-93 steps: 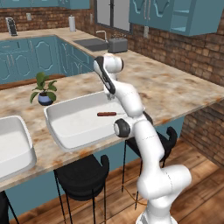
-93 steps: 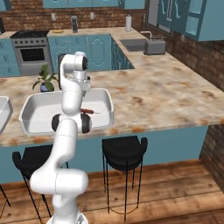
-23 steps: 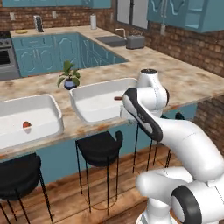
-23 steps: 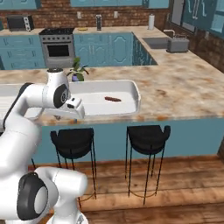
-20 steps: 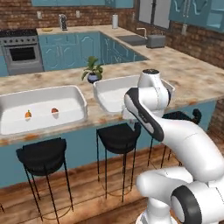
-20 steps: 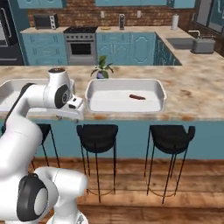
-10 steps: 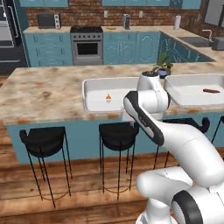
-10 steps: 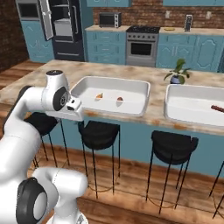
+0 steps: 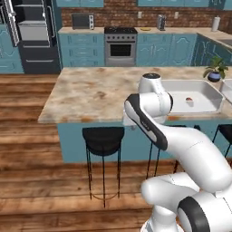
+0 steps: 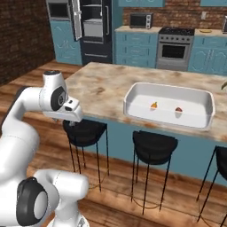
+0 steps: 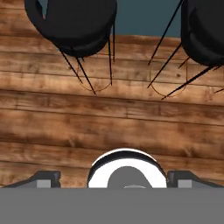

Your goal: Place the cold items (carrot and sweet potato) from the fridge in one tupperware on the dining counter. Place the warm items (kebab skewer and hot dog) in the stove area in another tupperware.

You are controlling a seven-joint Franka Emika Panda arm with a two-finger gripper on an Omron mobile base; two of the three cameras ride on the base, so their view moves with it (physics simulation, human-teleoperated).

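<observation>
Two white tupperwares on counter; two small items inside one, apparently carrot and sweet potato. Three black stools.

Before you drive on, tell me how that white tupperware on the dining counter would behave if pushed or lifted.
The white tupperware looks rigid, with thick rounded walls, so it would probably hold its shape. It sits flat and wide on the counter, so a push should slide it rather than tip it. The two small food items inside lie loose and could shift or roll.
</observation>
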